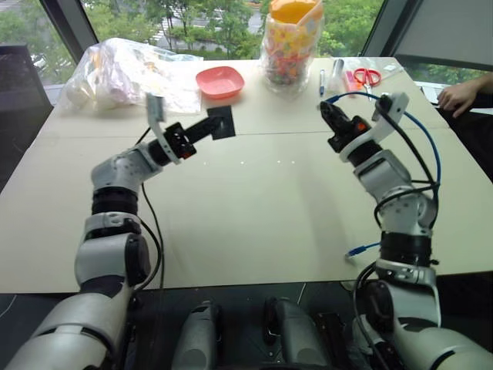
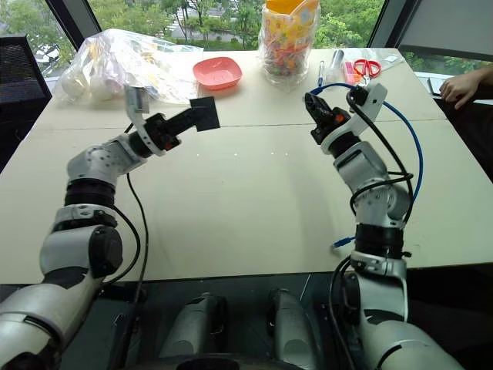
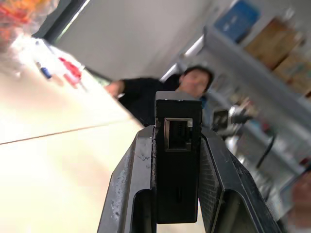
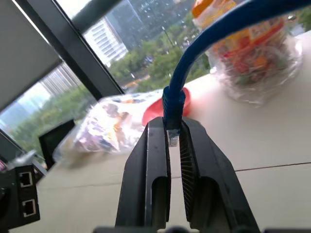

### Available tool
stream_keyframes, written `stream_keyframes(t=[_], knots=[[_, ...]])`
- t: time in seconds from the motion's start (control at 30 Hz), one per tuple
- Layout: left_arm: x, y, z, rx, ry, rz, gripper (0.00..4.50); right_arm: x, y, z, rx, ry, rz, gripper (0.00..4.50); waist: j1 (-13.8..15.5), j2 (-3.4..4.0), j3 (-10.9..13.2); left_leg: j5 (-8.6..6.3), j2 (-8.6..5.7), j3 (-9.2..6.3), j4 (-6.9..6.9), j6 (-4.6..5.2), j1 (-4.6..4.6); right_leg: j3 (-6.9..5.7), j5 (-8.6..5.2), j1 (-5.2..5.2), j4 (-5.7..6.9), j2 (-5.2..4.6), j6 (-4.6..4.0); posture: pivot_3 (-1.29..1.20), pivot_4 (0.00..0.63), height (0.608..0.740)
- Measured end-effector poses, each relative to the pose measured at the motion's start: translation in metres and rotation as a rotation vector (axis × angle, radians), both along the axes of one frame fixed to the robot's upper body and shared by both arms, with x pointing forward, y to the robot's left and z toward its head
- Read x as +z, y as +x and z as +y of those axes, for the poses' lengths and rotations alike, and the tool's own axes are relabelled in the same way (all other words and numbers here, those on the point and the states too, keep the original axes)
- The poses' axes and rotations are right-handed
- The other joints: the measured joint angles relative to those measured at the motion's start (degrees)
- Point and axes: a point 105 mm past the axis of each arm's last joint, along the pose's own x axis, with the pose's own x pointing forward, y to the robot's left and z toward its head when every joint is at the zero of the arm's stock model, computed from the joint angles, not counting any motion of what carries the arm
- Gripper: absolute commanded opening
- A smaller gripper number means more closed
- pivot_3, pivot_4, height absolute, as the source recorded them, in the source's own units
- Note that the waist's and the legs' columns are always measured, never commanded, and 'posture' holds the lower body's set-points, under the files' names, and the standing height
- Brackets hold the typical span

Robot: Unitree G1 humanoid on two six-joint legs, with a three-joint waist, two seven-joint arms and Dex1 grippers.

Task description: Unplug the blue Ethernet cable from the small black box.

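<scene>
1. The left gripper (image 1: 214,126) is clamped on the small flat matte-black plastic box (image 1: 223,122), held above the beige table (image 1: 254,216) at about 11 o'clock from the table's centre.
2. The box's port (image 3: 178,134) is empty in the left wrist view; no plug sits in it.
3. The right gripper (image 1: 326,117) is pressed together on the plug end of the thin bright-blue Ethernet cable (image 4: 173,104), raised at about 2 o'clock and well apart from the box.
4. The cable arcs back over the right arm; its free end (image 1: 356,251) hangs at the table's near edge, about 5 o'clock.
5. Judgement: separation appears complete. To finish well, the box should stay steady while the plug is kept clear of the port, and the trailing loop kept from snagging the arm's own black cables.
6. Count: one black box, one blue cable, two grippers.
7. Also on the table: one pink dish (image 1: 220,81), one red-handled pair of scissors (image 1: 367,75), one clear jar of coloured items (image 1: 292,46), one crumpled plastic bag (image 1: 127,71).
8. One person's hand (image 1: 460,95) rests at about 2 o'clock.
</scene>
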Motion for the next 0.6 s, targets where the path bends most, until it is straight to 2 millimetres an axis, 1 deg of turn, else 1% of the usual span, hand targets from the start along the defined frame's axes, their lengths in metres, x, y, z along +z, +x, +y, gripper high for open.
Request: stream_keyframes(t=[0.07,0.17,0.23,0.27,0.33,0.4,0.47,0.5,0.57,0.6], knots=[[-0.002,0.004,-0.015,0.045,0.044,-0.067,0.50,-0.016,0.013,-0.024,-0.091,-0.078,0.096,0.06,-0.1,0.00,0.0,-0.02,-0.13,0.04,-0.01,0.04,0.00,0.01,0.00,-0.01,-0.01,0.03,0.00,0.00,0.150,0.740],[0.000,0.006,-0.035,0.091,0.075,-0.150,0.50,-0.046,0.024,-0.047,-0.173,-0.143,0.225,0.06,-0.3,0.00,0.0,-0.03,-0.15,0.13,-0.07,0.07,0.01,0.04,0.01,-0.05,0.00,0.08,-0.03,0.00,0.150,0.740],[-0.001,0.007,-0.052,0.121,0.103,-0.213,0.50,-0.067,0.029,-0.062,-0.218,-0.191,0.307,0.83,-0.2,0.00,0.0,-0.03,-0.17,0.24,-0.07,0.08,0.01,0.04,0.01,-0.05,0.01,0.09,-0.02,0.00,0.150,0.740],[-0.003,0.008,-0.059,0.135,0.118,-0.238,0.50,-0.073,0.030,-0.066,-0.228,-0.208,0.322,1.13,-0.2,0.00,0.0,-0.03,-0.18,0.25,-0.07,0.08,0.01,0.04,0.01,-0.05,0.00,0.08,-0.01,0.00,0.150,0.740],[-0.016,0.011,-0.076,0.179,0.166,-0.271,0.50,-0.084,0.031,-0.070,-0.237,-0.236,0.346,2.12,-0.2,0.00,0.0,-0.03,-0.21,0.30,-0.06,0.08,0.04,0.05,-0.02,-0.03,0.00,0.06,0.06,0.00,0.150,0.740],[-0.032,0.013,-0.087,0.201,0.197,-0.253,0.50,-0.088,0.030,-0.071,-0.237,-0.250,0.354,3.12,-0.2,0.00,0.0,-0.03,-0.20,0.30,-0.04,0.09,0.03,0.05,-0.03,-0.04,0.01,0.05,0.10,0.00,0.150,0.740],[-0.043,0.016,-0.090,0.228,0.225,-0.237,0.50,-0.089,0.028,-0.071,-0.229,-0.265,0.355,4.12,-0.3,0.00,0.0,-0.03,-0.18,0.30,-0.04,0.09,0.01,0.04,-0.04,-0.07,0.00,0.06,0.11,0.00,0.150,0.740],[-0.046,0.018,-0.091,0.250,0.244,-0.243,0.50,-0.090,0.024,-0.068,-0.212,-0.278,0.352,4.48,-0.2,0.00,0.0,-0.03,-0.16,0.21,-0.04,0.09,0.00,0.02,-0.05,-0.07,0.01,0.08,0.12,0.00,0.150,0.740],[-0.044,0.023,-0.091,0.291,0.267,-0.270,0.50,-0.095,0.013,-0.059,-0.161,-0.303,0.358,4.48,-0.1,0.00,0.0,-0.03,-0.13,0.07,-0.06,0.09,-0.02,0.01,-0.08,-0.07,0.01,0.07,0.15,0.00,0.150,0.740],[-0.041,0.026,-0.091,0.313,0.279,-0.289,0.50,-0.100,0.004,-0.048,-0.122,-0.310,0.362,4.48,0.0,0.00,0.0,-0.04,-0.12,0.02,-0.06,0.10,-0.03,0.01,-0.09,-0.07,0.00,0.05,0.17,0.00,0.150,0.740]])
